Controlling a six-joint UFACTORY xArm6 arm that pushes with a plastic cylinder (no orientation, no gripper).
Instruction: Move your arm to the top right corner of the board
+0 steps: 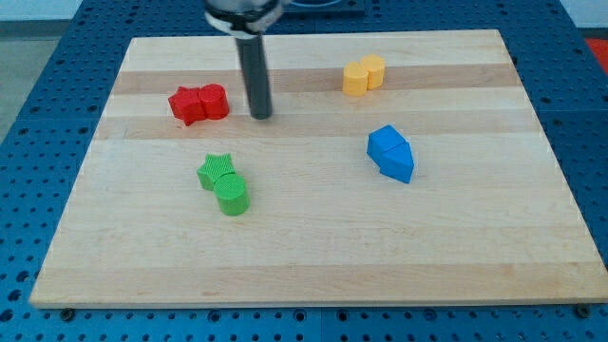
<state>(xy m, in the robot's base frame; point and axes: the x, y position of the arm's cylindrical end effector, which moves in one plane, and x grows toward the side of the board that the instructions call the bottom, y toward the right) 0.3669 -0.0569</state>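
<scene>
The rod (256,71) stands upright over the upper left part of the table (313,266), and the tip (261,116) rests on the wood just to the view's right of the red pair (199,104). It is close to those blocks but apart from them. The green pair (223,184), a star and a cylinder touching each other, lies below the tip. The yellow pair (364,75) sits toward the view's top, right of centre, and the blue pair (391,154) lies lower, right of centre.

The arm carries no jaws. It ends in the bare rod, so nothing is spread, pressed or pinched.

The goal, the top right corner (494,40), is bare wood and well apart from the tip. The step in hand appears to be a plain traverse to the view's right and slightly up.

Judged from this layout, a straight line to the corner passes close to the yellow pair. The safer course runs between the yellow and blue pairs, then rises to the corner. Skirting above the yellow pair looks tight against the table's top edge. No block needs moving.

No containers are present, and nothing is held in anything.
</scene>
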